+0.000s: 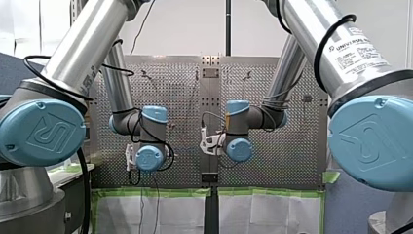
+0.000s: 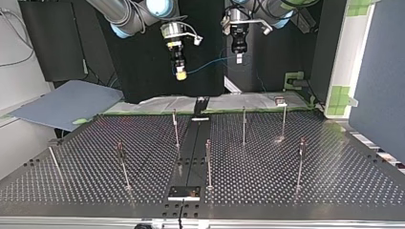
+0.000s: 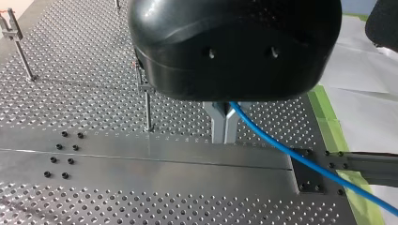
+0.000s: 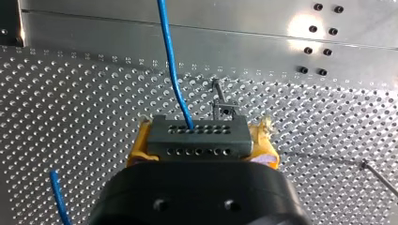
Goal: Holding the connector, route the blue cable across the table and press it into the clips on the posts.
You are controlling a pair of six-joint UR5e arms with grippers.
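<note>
Right gripper point(image 2: 180, 71), upper middle of the top view, has its yellow pads point(image 4: 136, 150) clamped on the grey connector point(image 4: 197, 136), and the blue cable point(image 3: 300, 161) runs out of it. Left gripper point(image 3: 224, 125) pinches that cable further along between its metal fingers point(image 3: 218, 126). The span hangs in the air at the table's point(image 2: 334, 167) far edge, with none of it in the clips point(image 2: 281, 101) on the posts point(image 2: 244, 125) yet. So this looks like the opening of the routing. Next call, I'd say: bring the span down over the nearest post, keep it taut, press it in. As for writing, UNIVERSAL reads on my right arm's label point(image 1: 358, 51), upper right of the front view; the fine print is too small to read.
</note>
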